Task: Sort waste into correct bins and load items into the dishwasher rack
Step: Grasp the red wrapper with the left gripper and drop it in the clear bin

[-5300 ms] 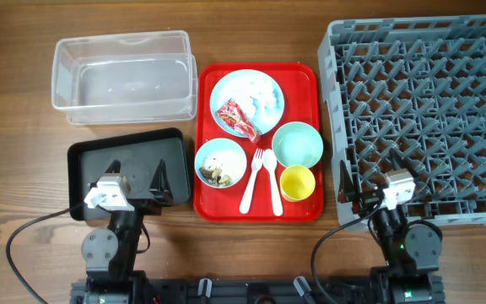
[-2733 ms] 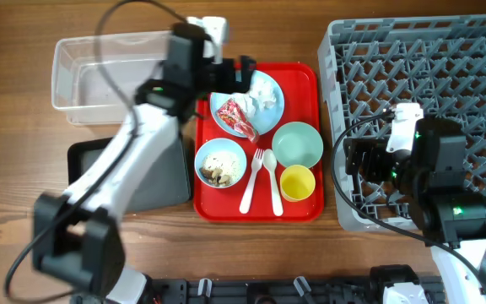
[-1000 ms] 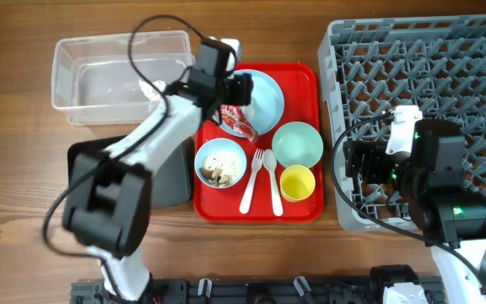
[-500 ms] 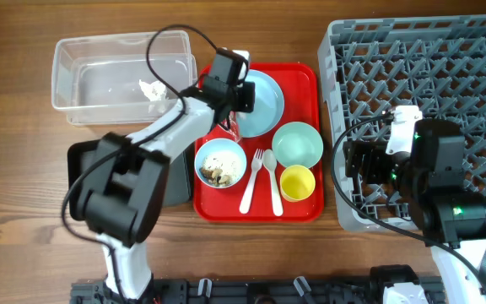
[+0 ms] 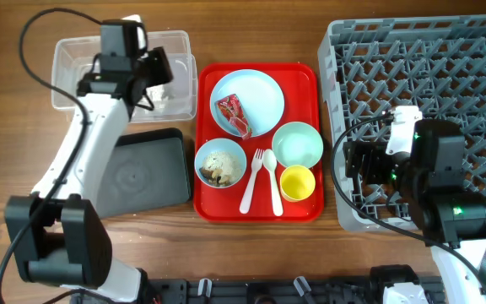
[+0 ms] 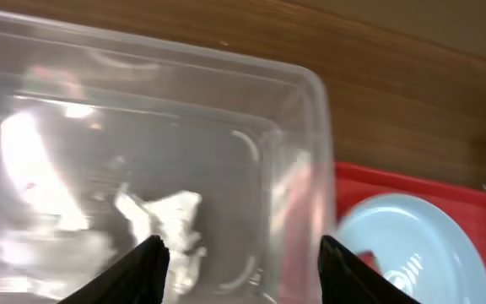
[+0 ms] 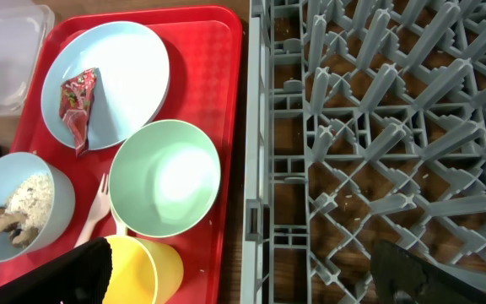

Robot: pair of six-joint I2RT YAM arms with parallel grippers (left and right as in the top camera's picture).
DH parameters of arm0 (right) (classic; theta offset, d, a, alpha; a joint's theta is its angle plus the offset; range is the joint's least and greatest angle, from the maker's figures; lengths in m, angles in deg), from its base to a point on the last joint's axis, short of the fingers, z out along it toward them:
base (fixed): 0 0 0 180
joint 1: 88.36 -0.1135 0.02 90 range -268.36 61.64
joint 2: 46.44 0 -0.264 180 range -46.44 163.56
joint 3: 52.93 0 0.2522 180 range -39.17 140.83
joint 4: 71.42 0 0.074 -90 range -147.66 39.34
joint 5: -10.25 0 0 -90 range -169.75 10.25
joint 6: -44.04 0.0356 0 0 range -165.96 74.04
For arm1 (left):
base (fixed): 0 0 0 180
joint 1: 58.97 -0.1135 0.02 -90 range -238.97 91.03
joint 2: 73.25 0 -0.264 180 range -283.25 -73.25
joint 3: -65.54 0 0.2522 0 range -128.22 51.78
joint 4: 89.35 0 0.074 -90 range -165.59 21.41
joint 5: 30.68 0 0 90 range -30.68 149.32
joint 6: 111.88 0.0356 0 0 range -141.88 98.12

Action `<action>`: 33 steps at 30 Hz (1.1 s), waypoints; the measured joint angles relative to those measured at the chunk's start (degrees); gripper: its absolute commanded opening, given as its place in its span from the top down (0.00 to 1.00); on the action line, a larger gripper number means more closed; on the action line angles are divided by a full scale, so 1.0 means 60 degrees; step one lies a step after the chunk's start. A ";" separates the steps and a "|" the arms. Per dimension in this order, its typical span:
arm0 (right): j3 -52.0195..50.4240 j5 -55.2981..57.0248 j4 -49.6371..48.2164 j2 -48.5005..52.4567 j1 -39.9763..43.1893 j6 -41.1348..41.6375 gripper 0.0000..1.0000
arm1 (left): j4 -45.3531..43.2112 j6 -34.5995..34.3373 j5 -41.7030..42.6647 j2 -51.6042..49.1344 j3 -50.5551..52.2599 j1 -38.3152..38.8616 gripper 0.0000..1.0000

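My left gripper is open and empty over the right end of the clear tub. The crumpled white tissue lies in the tub below it. The red-and-white wrapper lies on the light blue plate. The light blue bowl holds rice scraps. The mint bowl, yellow cup, fork and spoon lie on the red tray. My right gripper is open and empty above the grey rack's left edge.
The black tray sits below the tub, left of the flat red serving tray. The rack fills the right side. Bare wooden table shows along the front and far left.
The tissue has gone from the plate into the clear tub. My left arm has swung from the wrapper on the plate back over the tub. The right arm has held still lately.
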State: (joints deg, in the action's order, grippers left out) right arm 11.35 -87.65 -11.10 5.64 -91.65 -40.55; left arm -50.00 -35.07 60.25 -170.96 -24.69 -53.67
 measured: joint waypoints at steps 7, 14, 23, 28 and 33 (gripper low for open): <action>0.0000 0.0000 -0.0004 0.0000 0.0000 0.0000 0.00 | 0.0863 -0.2798 0.0324 -0.1005 -0.0004 0.2914 0.33; 0.0000 0.0000 0.0022 0.0000 0.0000 0.0000 0.00 | 0.0382 -0.4393 0.0331 -0.2725 0.0000 0.3614 0.34; 0.0000 0.0000 0.0033 0.0000 0.0000 0.0000 0.00 | 0.0062 -0.4608 0.0058 -0.3111 0.0000 0.3610 0.96; 0.0000 0.0000 0.0033 0.0000 0.0000 0.0000 0.00 | -0.0051 -0.4521 0.0025 -0.3067 0.0000 0.3599 0.96; 0.0000 0.0000 0.0066 0.0000 0.0000 0.0000 0.00 | 0.0306 -0.3865 -0.0627 -0.1020 0.0029 0.3122 0.96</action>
State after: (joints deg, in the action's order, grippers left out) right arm 11.35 -87.65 -10.70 5.64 -91.65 -40.55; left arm -48.17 -58.26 56.49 -177.08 -24.51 -34.94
